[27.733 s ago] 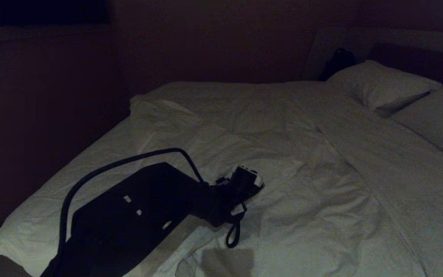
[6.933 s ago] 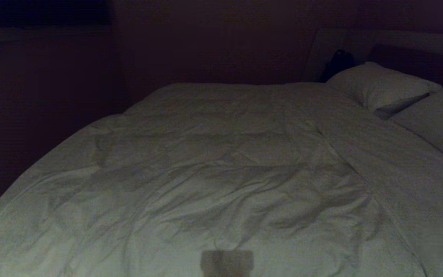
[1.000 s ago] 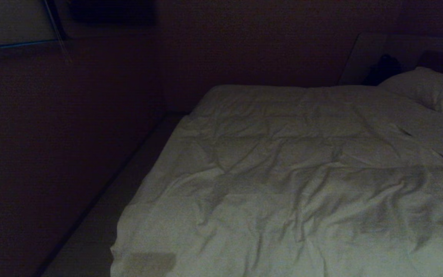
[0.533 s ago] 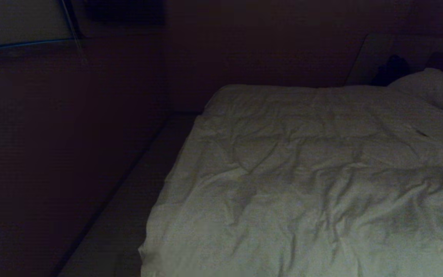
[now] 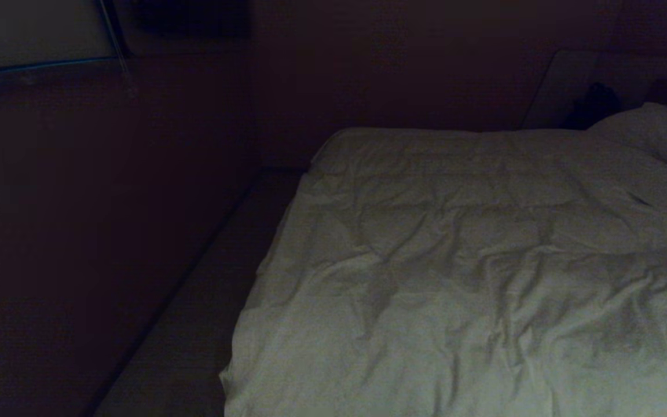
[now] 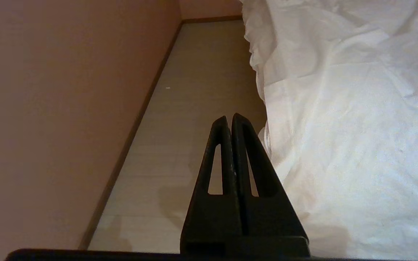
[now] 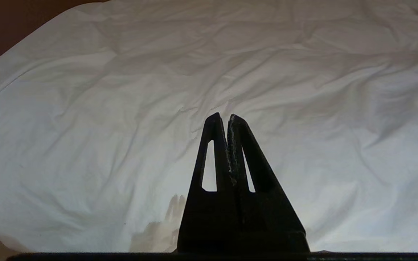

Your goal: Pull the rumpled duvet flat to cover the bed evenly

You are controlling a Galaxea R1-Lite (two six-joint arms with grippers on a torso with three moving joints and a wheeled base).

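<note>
Across the head view from 3 to 6 o'clock, the duvet (image 5: pixel 472 272) lies spread over the bed, since the camera has swung left. Left gripper (image 6: pixel 229 119) and right gripper (image 7: pixel 222 119) are closed, empty; spreading looks nearly finished.

I see a dim room from the head camera. A dark reddish-brown wall (image 5: pixel 107 220) runs along the left and meets a second wall (image 5: pixel 403 63) at a far corner. A pale panel (image 5: pixel 26 29), possibly a window or screen, sits at upper left. A strip of pale plank floor (image 6: pixel 187 119) lies between wall and bedding, edged by a dark skirting board (image 6: pixel 129 141). At far right stand a pale headboard panel (image 5: pixel 559 87) and a small dark object (image 5: pixel 591 104) I cannot identify.
</note>
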